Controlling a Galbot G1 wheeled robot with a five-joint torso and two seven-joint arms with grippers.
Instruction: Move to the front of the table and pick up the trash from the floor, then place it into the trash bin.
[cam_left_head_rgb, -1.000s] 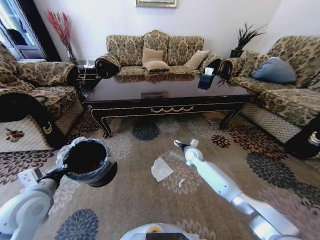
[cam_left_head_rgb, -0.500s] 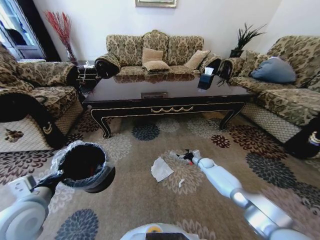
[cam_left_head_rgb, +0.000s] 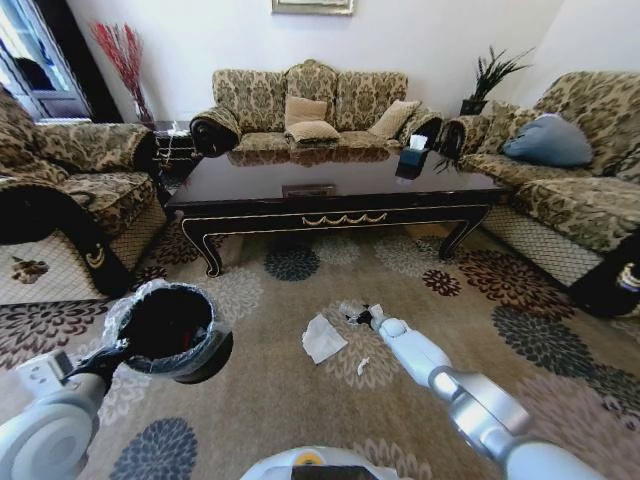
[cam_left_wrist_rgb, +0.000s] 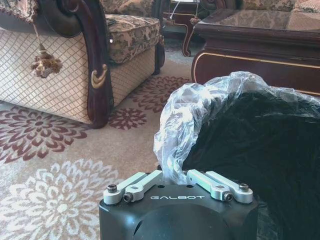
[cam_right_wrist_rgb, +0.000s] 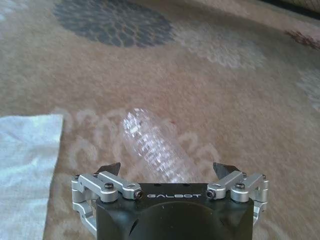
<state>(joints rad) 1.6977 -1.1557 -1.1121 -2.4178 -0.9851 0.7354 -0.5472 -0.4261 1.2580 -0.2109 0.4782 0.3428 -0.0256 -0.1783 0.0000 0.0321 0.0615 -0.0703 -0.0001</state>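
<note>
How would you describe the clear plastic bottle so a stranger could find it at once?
Start at the long dark table, then look down to the patterned floor in front of it. There the right hand is lowered over the bottle, which is ribbed and see-through, unlike the flat white paper beside it.

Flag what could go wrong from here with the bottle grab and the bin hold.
1. The right end effector is open, its fingers either side of the clear bottle lying on the carpet. The round, thin body may roll or squirt out as they close.
2. The white paper lies right beside the bottle; a finger could snag it.
3. The left end effector holds the trash bin at its rim, over crinkled liner; that grip may slip.
</note>
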